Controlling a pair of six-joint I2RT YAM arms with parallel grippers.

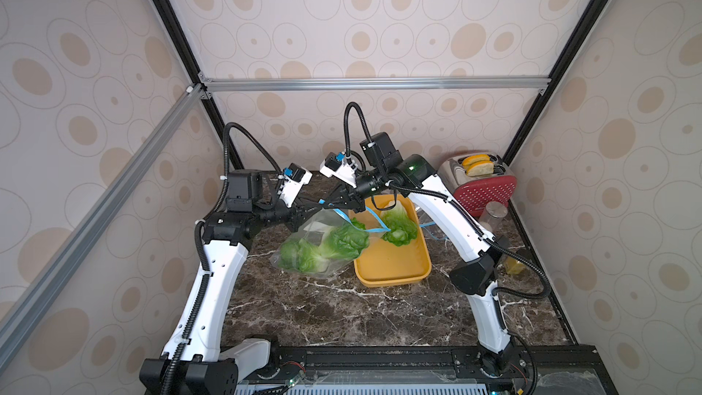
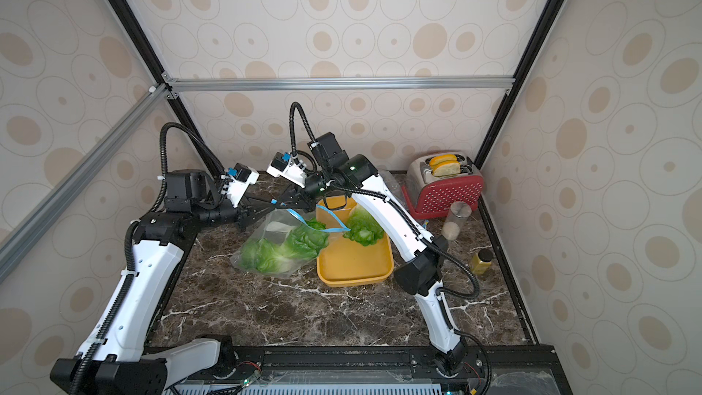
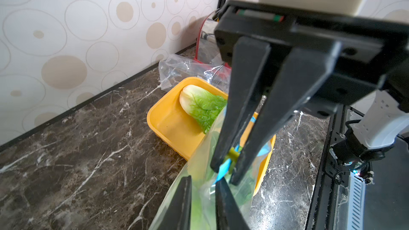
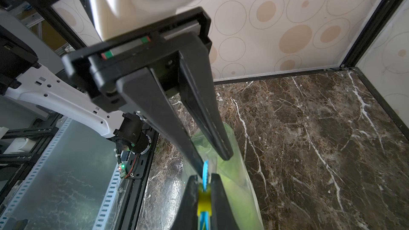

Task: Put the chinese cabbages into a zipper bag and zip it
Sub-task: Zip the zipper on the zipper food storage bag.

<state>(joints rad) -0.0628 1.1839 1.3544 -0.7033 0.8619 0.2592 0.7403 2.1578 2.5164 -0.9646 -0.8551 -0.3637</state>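
Clear plastic zipper bag, with two chinese cabbages inside, hangs over the middle of the table. It is lifted by its blue zip, probably to keep the rim taut for closing. Right fingers clamp the yellow slider; left fingers stand slightly apart around the rim. A third cabbage lies in the yellow tray. No writing is readable.

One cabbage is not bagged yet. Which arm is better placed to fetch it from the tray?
Probably left: the left gripper stands open, gripping nothing, while the right gripper is shut on the zip slider. The cabbage lies in the tray close by.
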